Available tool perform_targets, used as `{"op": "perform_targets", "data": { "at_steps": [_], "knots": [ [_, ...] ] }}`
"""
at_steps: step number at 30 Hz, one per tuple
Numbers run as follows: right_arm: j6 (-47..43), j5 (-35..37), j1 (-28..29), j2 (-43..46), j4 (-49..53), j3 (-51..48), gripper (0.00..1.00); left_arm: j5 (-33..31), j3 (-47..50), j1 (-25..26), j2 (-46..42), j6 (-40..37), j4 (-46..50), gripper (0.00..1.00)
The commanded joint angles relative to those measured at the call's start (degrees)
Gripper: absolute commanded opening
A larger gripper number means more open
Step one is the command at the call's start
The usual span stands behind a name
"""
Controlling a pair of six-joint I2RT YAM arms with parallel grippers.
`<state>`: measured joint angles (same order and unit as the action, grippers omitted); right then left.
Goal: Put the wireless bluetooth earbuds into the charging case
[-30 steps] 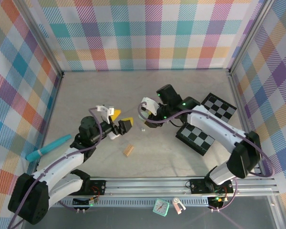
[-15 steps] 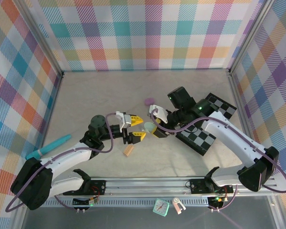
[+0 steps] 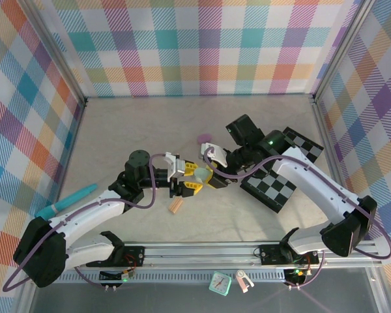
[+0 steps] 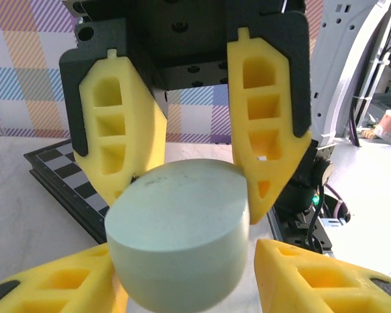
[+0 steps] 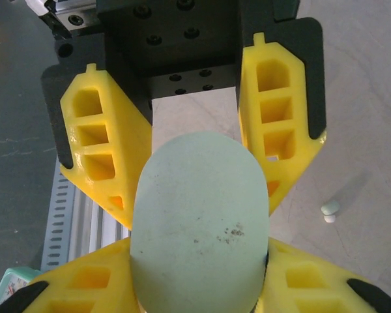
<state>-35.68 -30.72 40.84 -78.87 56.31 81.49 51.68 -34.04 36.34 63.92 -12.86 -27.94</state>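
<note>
A pale green pebble-like charging case (image 3: 201,174) hangs above the table's middle, lid shut. My right gripper (image 3: 212,172) is shut on it; in the right wrist view both of its fingers press the case (image 5: 199,222). My left gripper (image 3: 187,175) faces it, open, its fingers straddling the same case (image 4: 176,228). In the left wrist view one left finger touches the case and the other (image 4: 293,267) stands a little off it. A tiny whitish earbud (image 5: 328,209) lies on the table. A purple case (image 3: 204,138) sits behind the grippers.
A tan ridged block (image 3: 176,206) lies just in front of the left gripper. Two checkerboard plates (image 3: 267,188) lie on the right under the right arm. A teal tool (image 3: 65,202) rests at the left wall. The rail (image 3: 202,251) runs along the near edge.
The right gripper rose a little over the table's middle with the pale green case. The left gripper moved right to meet it and now straddles the case.
</note>
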Motion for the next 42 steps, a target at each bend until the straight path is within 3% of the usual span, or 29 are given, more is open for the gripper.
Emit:
{"op": "perform_targets", "data": {
  "at_steps": [1, 7, 23, 30, 35, 42],
  "knots": [
    [-1.9, -1.3, -0.4, -0.8, 0.1, 2.1, 0.22, 3.5, -2.0, 0.8, 0.3, 0.4, -0.5, 0.5],
    [-1.7, -0.7, -0.4, -0.7, -0.6, 1.8, 0.21, 3.7, -1.8, 0.8, 0.4, 2.2, -2.4, 0.46],
    [-1.1, 4.3, -0.1, 1.1, -4.4, -0.6, 0.18, 4.4, -1.3, 0.8, 2.0, 9.5, -9.5, 0.49],
    [-1.2, 4.3, -0.1, 1.9, -5.0, -1.2, 0.19, 4.8, -1.3, 0.9, 2.3, 9.9, -10.3, 0.37],
    [-1.1, 4.6, -0.1, 2.1, -5.5, -1.8, 0.25, 5.2, -1.2, 0.9, 2.2, 9.2, -10.2, 0.31],
    [-0.5, 5.8, -0.2, 4.0, -6.9, -2.4, 0.49, 4.8, -0.7, 0.9, 0.9, 4.0, -5.8, 0.3]
  ]
}}
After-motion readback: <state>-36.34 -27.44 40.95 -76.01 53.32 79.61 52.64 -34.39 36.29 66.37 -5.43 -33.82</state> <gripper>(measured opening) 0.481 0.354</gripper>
